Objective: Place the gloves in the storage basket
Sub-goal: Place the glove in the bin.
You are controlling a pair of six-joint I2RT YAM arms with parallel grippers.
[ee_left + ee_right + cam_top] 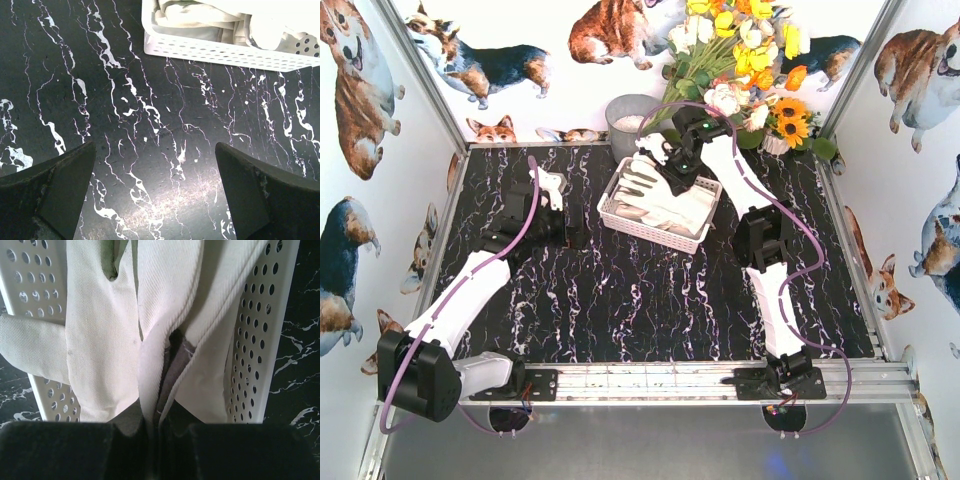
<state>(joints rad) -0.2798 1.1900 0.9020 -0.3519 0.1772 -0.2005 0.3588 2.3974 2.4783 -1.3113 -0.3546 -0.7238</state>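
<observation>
The white storage basket stands at the back middle of the table with several cream gloves lying in it. My right gripper hangs over the basket's far end, shut on the cuff of one glove, which dangles down between the perforated basket walls. A second glove lies beside it. My left gripper sits well above the table to the left of the basket, open and holding nothing. Its view shows the basket ahead with gloves inside.
A grey metal bucket stands just behind the basket. A bunch of yellow, white and orange flowers fills the back right corner. Corgi-print walls close in three sides of the black marble table.
</observation>
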